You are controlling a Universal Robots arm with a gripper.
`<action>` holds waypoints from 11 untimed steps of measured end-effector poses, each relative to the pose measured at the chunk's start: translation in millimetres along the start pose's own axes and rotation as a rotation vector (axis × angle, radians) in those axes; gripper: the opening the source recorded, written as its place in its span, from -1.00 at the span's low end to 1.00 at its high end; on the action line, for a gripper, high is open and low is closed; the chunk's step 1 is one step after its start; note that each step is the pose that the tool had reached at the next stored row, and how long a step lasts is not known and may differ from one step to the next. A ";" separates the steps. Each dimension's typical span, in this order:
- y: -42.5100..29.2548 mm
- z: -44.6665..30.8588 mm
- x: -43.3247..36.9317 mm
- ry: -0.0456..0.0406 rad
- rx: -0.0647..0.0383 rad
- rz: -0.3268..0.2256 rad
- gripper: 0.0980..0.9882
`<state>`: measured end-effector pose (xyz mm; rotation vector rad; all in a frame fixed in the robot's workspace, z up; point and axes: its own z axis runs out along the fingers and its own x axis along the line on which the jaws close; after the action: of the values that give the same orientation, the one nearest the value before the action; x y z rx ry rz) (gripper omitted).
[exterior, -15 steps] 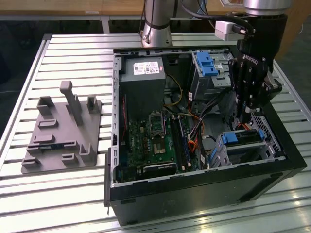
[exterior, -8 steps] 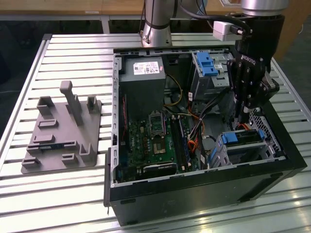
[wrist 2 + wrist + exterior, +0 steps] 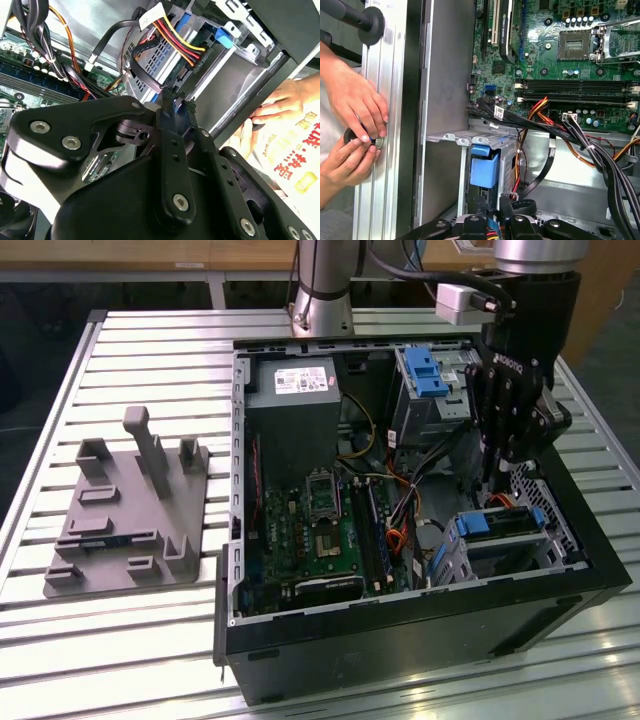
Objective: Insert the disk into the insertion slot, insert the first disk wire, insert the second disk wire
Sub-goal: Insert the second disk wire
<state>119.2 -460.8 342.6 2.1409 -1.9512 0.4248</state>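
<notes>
Sitting in the insertion slot (image 3: pixel 478 558) at the near corner of the open computer case (image 3: pixel 400 640), on the exterior view's right, the disk (image 3: pixel 503 524) shows its blue carrier. A coloured wire bundle (image 3: pixel 187 47) is plugged into its end. Just above, the gripper (image 3: pixel 174 97) hangs, its fingers (image 3: pixel 170 140) pinched together on a black wire (image 3: pixel 137 72) beside the disk. To the left of the disk lies the motherboard (image 3: pixel 320 530). A person's hands (image 3: pixel 352 100) are at the worktop (image 3: pixel 150 640) outside the case.

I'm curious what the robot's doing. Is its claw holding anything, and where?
The gripper seems to pinch a black wire by its plug end, right beside the disk.
</notes>
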 end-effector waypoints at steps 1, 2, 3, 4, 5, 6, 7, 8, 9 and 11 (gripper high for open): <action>0.0 0.1 -0.3 0.0006 0.000 0.000 -0.66; 0.0 0.3 -0.6 0.0013 0.000 0.000 -0.68; 0.0 0.4 -0.9 0.0021 0.000 0.000 -0.68; 0.0 0.6 -1.1 0.0028 0.000 0.000 -0.78; 0.0 0.7 -1.4 0.0037 0.000 0.000 -0.78; 0.0 0.9 -1.6 0.0046 0.000 0.000 -0.78; 0.0 1.0 -1.7 0.0057 0.000 0.000 -0.78; 0.0 1.1 -1.7 0.0069 -0.001 0.000 -0.78; 0.0 1.1 -1.7 0.0077 -0.001 0.000 -0.78; 0.0 1.2 -1.6 0.0079 -0.001 -0.001 -0.78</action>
<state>119.2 -459.7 340.9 2.1361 -1.9463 0.4318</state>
